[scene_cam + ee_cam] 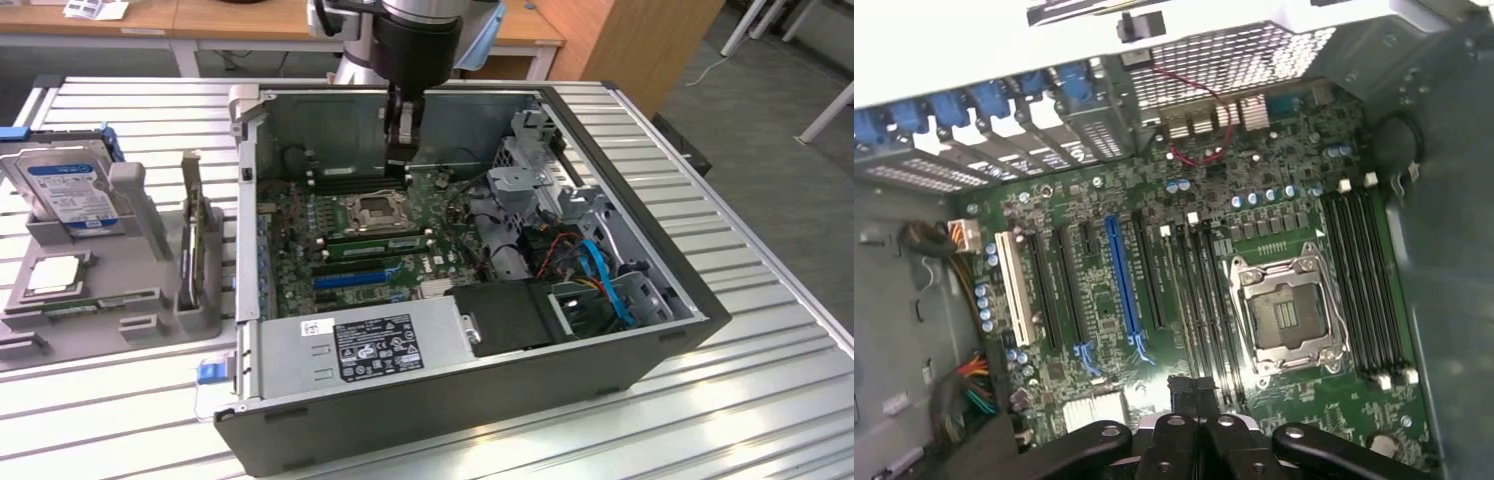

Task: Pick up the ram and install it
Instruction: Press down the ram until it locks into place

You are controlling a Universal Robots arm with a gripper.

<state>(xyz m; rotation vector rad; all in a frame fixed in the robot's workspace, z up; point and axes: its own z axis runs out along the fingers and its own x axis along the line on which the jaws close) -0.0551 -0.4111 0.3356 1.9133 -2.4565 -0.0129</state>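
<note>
**Arm hovering over the open case, ram standing in a slot**

The gripper is hanging above the motherboard, near the far slots. Its jaws are standing shut, and they are not pinching anything. The ram is standing on edge in a slot just beside the socket, apparently seated. I'm judging it light, stiff and fragile, best taken by its long top edge, off the chips.

motherboard — empty CPU socket, blue slot
</note>
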